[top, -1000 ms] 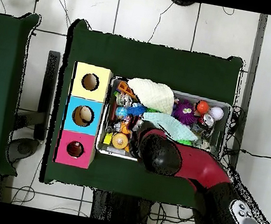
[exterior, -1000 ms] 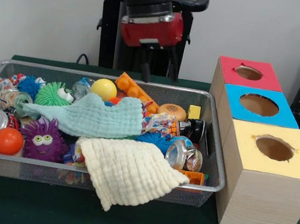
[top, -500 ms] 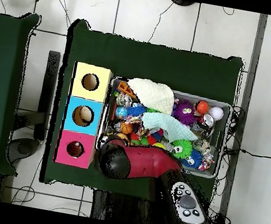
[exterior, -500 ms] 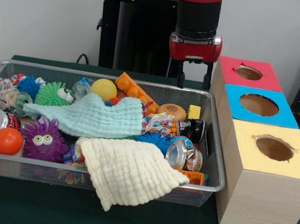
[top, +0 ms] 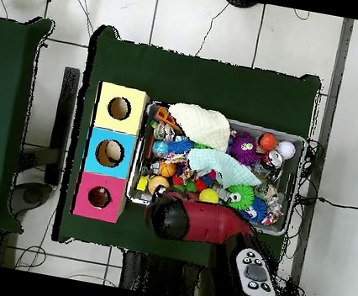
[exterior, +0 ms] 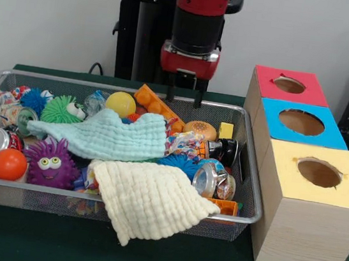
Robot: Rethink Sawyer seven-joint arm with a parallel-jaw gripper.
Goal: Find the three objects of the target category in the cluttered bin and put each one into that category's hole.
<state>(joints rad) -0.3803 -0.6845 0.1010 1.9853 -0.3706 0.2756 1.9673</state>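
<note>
The wire mesh bin (exterior: pixel 120 199) stands on the green table, full of clutter; it also shows in the overhead view (top: pixel 298 184). No duck, tiger or bear plush shows; a mint cloth (exterior: pixel 109 136) and a cream cloth (exterior: pixel 149 201) cover much of the contents. My gripper (exterior: pixel 184 97) hangs open and empty just above the bin's far rim, beside an orange brick (exterior: pixel 155 104). In the overhead view the arm (top: pixel 203 221) hides the gripper. The red box's hole (exterior: pixel 289 85) is at the far right, and shows in the overhead view (top: pixel 99 198).
The blue box (exterior: pixel 301 122) and the yellow box (exterior: pixel 319 172) stand in line nearer the camera. In the bin are a purple puffer (exterior: pixel 51 162), a green puffer (exterior: pixel 61 109), an orange ball (exterior: pixel 8 163), a yellow ball (exterior: pixel 121 103) and cans (exterior: pixel 213 179).
The gripper swung from over the bin's far rim toward the red box, then back over the rim and slightly lower. It stayed open and empty. The bin's contents have not moved.
</note>
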